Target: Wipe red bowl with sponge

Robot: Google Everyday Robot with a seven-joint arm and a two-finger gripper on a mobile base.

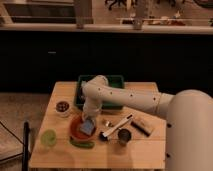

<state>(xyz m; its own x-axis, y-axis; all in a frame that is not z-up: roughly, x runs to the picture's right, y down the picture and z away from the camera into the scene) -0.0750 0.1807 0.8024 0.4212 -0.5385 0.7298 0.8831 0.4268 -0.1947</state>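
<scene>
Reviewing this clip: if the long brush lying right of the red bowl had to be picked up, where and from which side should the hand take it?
Grip the brush near the middle of its slim pale handle, coming straight down from above: it lies flat and diagonal on the table, so the fingers should close across its width. The dark cup crowds its lower end. The hand sits over the red bowl at the sponge.

We are looking at a wooden table (pixel 145 147) standing on a pale speckled floor (pixel 20 105); a dark low wall (pixel 150 60) is running behind it; farther off, a lit room is showing chair bases (pixel 118 4); the gripper (pixel 88 125) is hanging over the table's near left part.
</scene>
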